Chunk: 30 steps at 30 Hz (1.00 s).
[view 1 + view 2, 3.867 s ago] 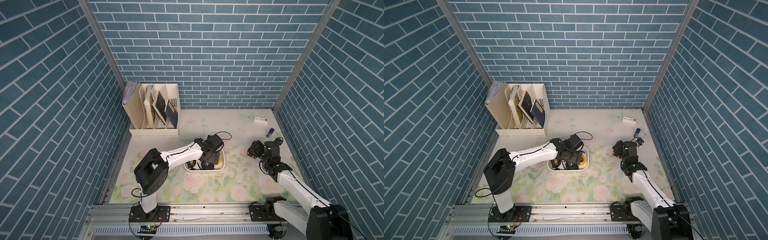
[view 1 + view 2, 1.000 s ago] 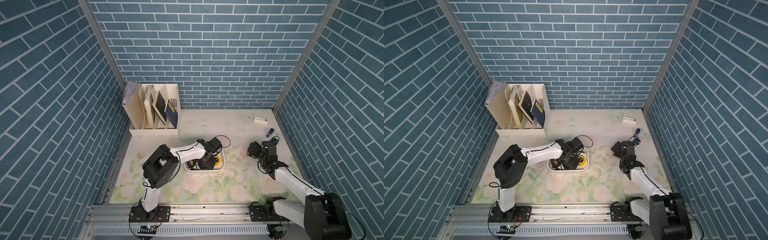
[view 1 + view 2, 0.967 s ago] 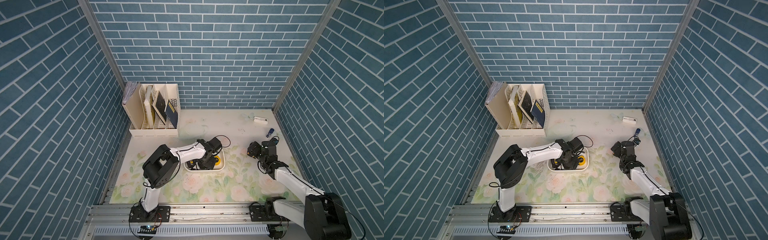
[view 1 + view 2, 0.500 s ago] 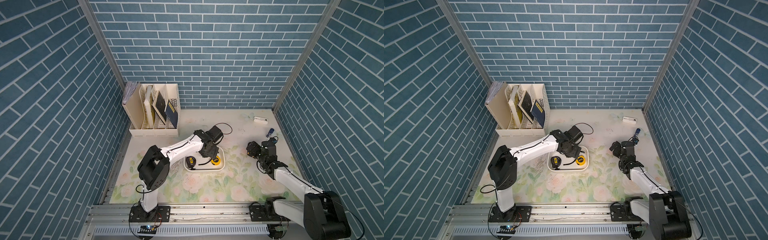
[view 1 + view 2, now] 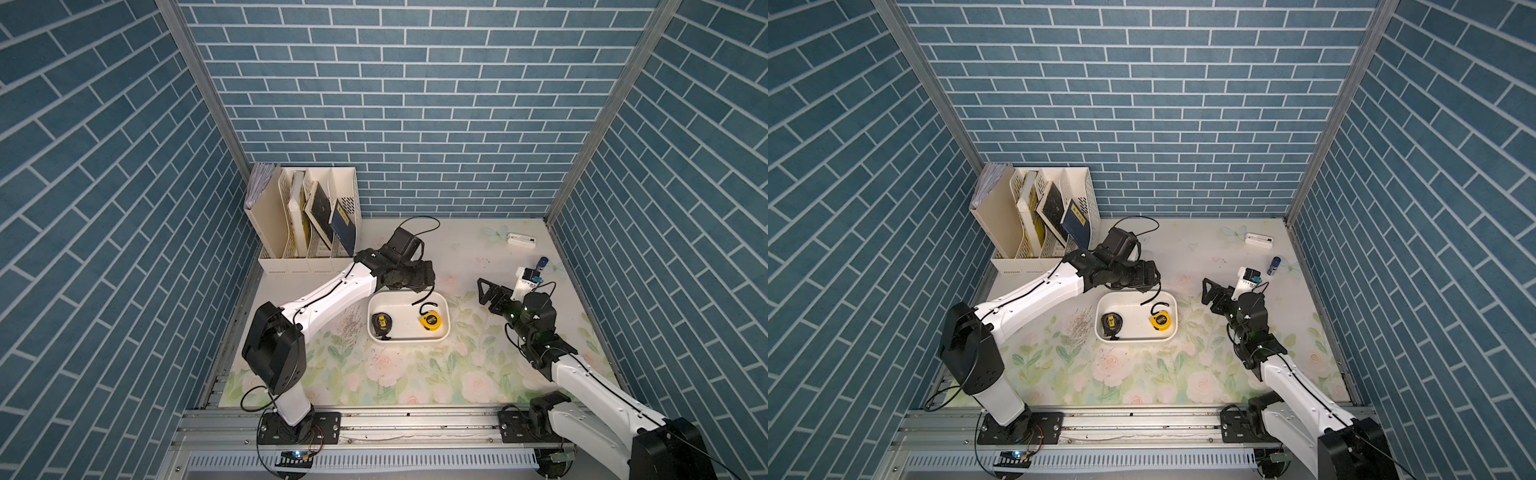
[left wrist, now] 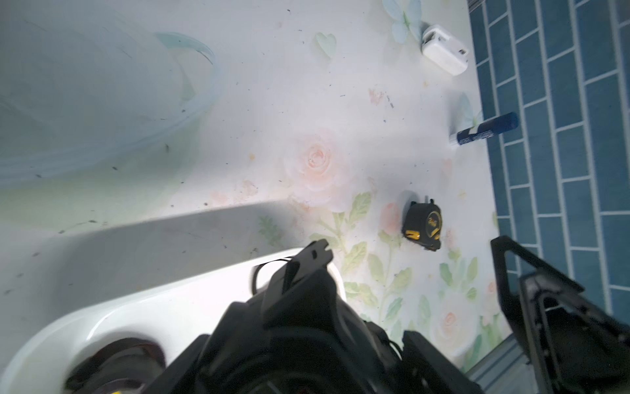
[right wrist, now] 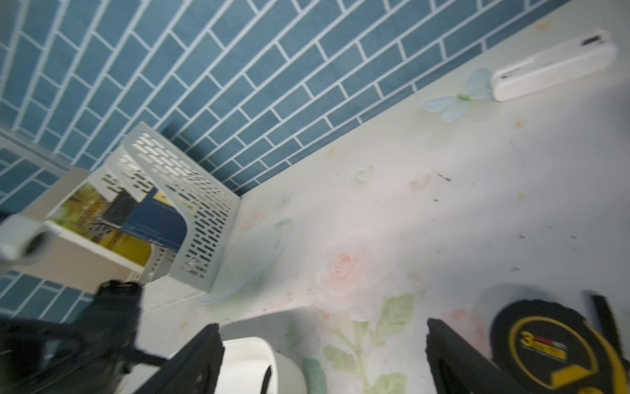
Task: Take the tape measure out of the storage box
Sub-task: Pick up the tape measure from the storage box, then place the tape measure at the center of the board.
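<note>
Black tape measure (image 5: 381,324) lies in the storage box (image 5: 407,332) at the end nearer the left arm. Yellow tape measure (image 5: 430,321) lies at the other end. They are well apart and neither is out.

Change: a second ago I had the left gripper (image 5: 422,277) down inside the box, gripping another black one in the middle. Now it is lifted clear by the far rim, jaws held wide by that tape measure. The other black one remains in the box. I read that as a pick that came away empty, so no gain on the task.

Right gripper (image 5: 487,291) hovers beyond the yellow's end of the box, over the mat (image 5: 415,374). Its jaws are spread wide and empty, and it has risen and turned. Its wrist view shows another tape measure (image 7: 559,348) on the mat just outside one finger, not between them.

Next: bring the grippers together to pass the held tape measure to the right one.
</note>
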Each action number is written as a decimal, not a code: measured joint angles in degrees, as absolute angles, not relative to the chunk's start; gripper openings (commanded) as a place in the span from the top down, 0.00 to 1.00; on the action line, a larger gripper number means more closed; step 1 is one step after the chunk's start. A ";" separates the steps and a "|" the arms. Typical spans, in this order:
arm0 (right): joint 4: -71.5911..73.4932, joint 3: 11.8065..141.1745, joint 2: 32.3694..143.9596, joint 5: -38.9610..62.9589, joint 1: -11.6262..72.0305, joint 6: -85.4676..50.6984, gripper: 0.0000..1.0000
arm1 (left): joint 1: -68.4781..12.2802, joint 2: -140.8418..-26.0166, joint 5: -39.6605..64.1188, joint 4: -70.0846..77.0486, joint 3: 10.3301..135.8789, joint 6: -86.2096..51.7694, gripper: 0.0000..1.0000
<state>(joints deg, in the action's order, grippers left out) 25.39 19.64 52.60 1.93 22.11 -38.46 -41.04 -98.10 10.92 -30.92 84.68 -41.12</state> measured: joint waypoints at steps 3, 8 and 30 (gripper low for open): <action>29.15 18.92 52.16 2.96 24.99 -37.69 0.06 | -41.10 -98.28 13.87 -26.26 84.40 -45.34 1.00; 34.20 18.68 52.88 5.21 28.99 -36.27 0.07 | -41.10 -98.28 16.99 -18.92 84.40 -51.59 1.00; 45.65 25.15 65.65 6.68 37.15 -32.49 0.09 | -41.06 -98.37 21.15 -7.62 79.72 -63.88 1.00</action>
<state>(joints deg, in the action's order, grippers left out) 45.65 25.15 65.65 6.68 37.15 -32.49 -41.06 -98.37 21.15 -7.62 79.72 -63.88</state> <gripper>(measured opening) 0.910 0.874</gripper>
